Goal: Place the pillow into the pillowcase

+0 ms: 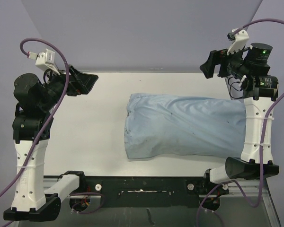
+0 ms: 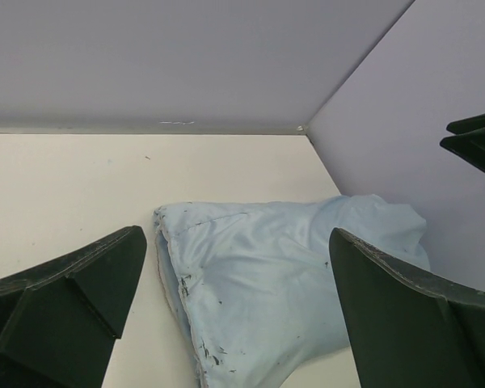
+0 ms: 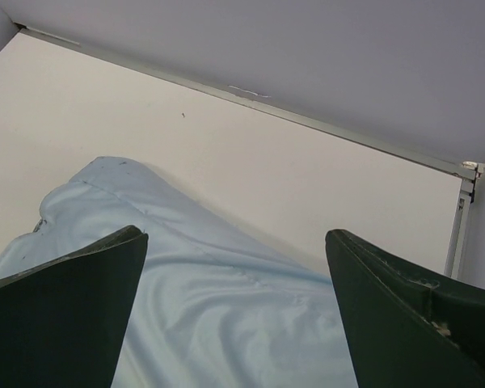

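The light blue pillowcase [image 1: 184, 126] lies plump and filled across the middle-right of the table, its open end facing left. It also shows in the left wrist view [image 2: 267, 283] and the right wrist view [image 3: 210, 315]. The off-white pillow is hidden; no off-white fabric shows at the opening. My left gripper [image 1: 87, 81] is open and empty, raised at the far left, apart from the pillowcase. My right gripper [image 1: 209, 64] is open and empty, raised above the far right end of the pillowcase.
The white table [image 1: 94, 137] ends at grey walls at the back and sides. A black rail [image 1: 142, 187] with the arm bases runs along the near edge. The right arm's white link [image 1: 253, 130] stands at the pillowcase's right end.
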Robot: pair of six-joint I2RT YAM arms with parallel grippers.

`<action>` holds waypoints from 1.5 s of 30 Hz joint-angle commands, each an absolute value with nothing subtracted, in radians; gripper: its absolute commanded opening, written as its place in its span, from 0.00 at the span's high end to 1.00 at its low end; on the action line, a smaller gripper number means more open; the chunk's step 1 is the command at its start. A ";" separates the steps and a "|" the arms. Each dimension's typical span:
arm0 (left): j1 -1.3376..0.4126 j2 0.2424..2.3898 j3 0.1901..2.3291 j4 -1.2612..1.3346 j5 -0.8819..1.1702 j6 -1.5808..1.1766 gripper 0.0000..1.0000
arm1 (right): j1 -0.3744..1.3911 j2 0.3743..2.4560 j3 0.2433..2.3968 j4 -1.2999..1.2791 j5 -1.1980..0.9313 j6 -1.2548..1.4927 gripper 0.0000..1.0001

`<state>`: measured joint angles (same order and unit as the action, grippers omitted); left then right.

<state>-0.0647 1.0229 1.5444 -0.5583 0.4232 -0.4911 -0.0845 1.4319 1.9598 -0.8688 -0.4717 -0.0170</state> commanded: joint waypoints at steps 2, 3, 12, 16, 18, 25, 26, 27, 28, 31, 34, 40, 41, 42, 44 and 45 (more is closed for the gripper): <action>-0.064 1.011 1.555 -0.548 0.421 -0.482 0.02 | -0.091 1.383 1.957 -0.831 -0.483 -0.006 0.02; -0.064 1.011 1.555 -0.545 0.423 -0.484 0.02 | -0.092 1.381 1.956 -0.831 -0.481 -0.007 0.02; -0.064 1.004 1.547 -0.538 0.423 -0.486 0.02 | -0.092 1.380 1.948 -0.828 -0.458 -0.017 0.02; -0.064 0.997 1.539 -0.538 0.422 -0.485 0.02 | -0.092 1.379 1.944 -0.826 -0.457 -0.017 0.02; -0.064 0.998 1.538 -0.540 0.422 -0.483 0.02 | -0.092 1.380 1.945 -0.826 -0.458 -0.017 0.02; -0.064 1.001 1.530 -0.536 0.429 -0.483 0.02 | -0.095 1.381 1.945 -0.827 -0.447 -0.024 0.02; -0.064 1.001 1.527 -0.533 0.432 -0.485 0.02 | -0.095 1.381 1.945 -0.827 -0.448 -0.024 0.02; -0.064 1.002 1.528 -0.532 0.432 -0.485 0.02 | -0.096 1.381 1.945 -0.827 -0.446 -0.025 0.02; -0.064 1.003 1.528 -0.534 0.434 -0.485 0.02 | -0.096 1.381 1.945 -0.827 -0.445 -0.025 0.02; -0.064 1.005 1.531 -0.532 0.435 -0.482 0.02 | -0.096 1.382 1.945 -0.826 -0.444 -0.024 0.02; -0.064 1.008 1.531 -0.529 0.439 -0.480 0.02 | -0.099 1.383 1.944 -0.823 -0.439 -0.024 0.02; -0.064 1.012 1.532 -0.524 0.450 -0.480 0.02 | -0.101 1.384 1.944 -0.823 -0.438 -0.024 0.02; -0.064 1.012 1.532 -0.525 0.452 -0.480 0.02 | -0.102 1.384 1.943 -0.824 -0.439 -0.024 0.02; -0.064 1.014 1.532 -0.524 0.453 -0.479 0.02 | -0.102 1.384 1.943 -0.824 -0.438 -0.027 0.02; -0.064 1.015 1.532 -0.522 0.454 -0.480 0.02 | -0.103 1.384 1.943 -0.824 -0.438 -0.030 0.02; -0.064 1.015 1.532 -0.523 0.455 -0.480 0.02 | -0.104 1.385 1.944 -0.824 -0.439 -0.032 0.02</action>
<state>-0.0647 1.0176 1.5265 -0.5583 0.4347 -0.4896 -0.0937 1.4151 1.9396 -0.8680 -0.4469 -0.0216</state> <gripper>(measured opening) 0.979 0.979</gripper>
